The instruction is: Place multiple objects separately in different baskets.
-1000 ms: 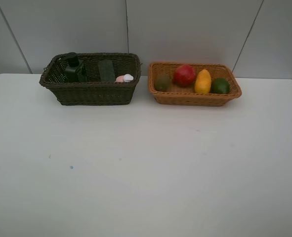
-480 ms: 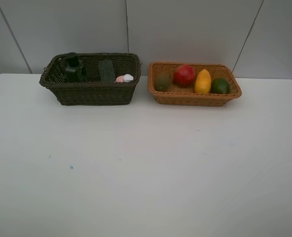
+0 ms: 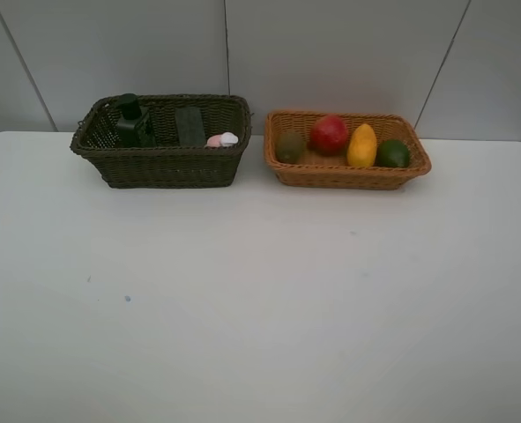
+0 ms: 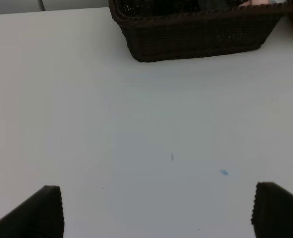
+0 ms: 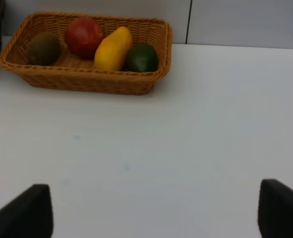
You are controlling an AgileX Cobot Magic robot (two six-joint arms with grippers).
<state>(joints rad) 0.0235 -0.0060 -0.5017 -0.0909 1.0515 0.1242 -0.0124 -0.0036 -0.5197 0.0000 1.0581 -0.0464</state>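
Nothing has moved since the earlier frames. The deep dark olive-brown wicker basket point(image 3: 161, 141) and the shallower orange-tan wicker basket point(image 3: 346, 162) sit side by side, well ahead of the left gripper point(image 4: 156, 210) and right gripper point(image 5: 156, 210), both spread wide, holding nothing.

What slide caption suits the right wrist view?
Open right pincer faces the orange-tan basket holding kiwi, pomegranate, mango, lime.

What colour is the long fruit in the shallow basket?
The mango is yellow, shading to orange at one end. The right wrist view shows it best.
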